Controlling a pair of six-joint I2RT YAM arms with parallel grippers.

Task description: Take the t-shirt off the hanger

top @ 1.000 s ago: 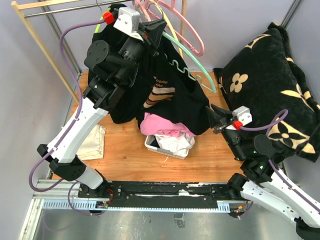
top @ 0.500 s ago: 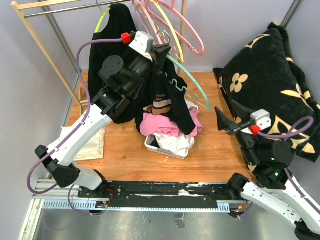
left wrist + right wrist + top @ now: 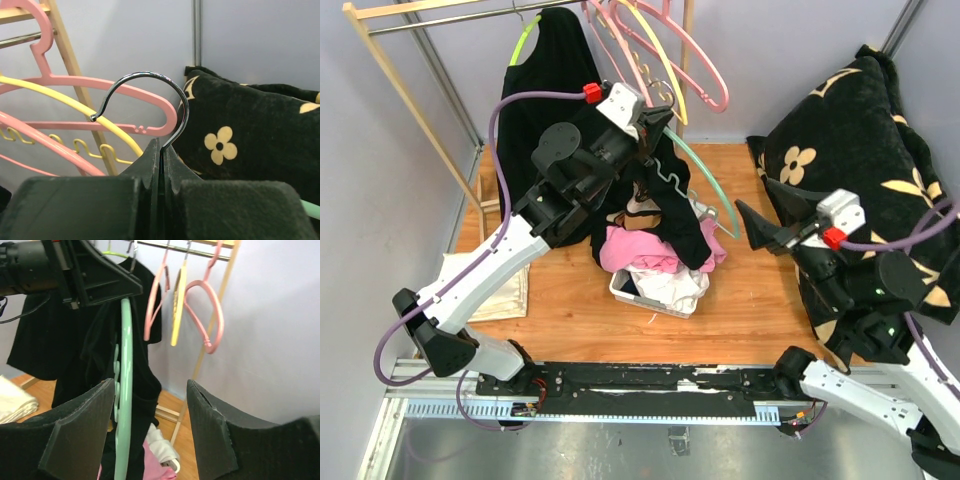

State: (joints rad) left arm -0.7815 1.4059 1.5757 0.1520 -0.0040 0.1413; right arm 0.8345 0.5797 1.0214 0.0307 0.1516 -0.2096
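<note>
The worktop is a plank of pale orange wood, bare across most of its near half. Close to the middle sits a small white basket, heaped with a pink garment and a white one. A folded cream cloth lies flat at the left edge. A black flower-patterned blanket is piled up along the right side.

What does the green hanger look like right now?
The green hanger is pale mint plastic with a wavy notched edge and a shiny metal hook. The left gripper pinches the hook's stem, holding the hanger in the air. The black t-shirt hangs on it, leaving one arm bare.
</note>
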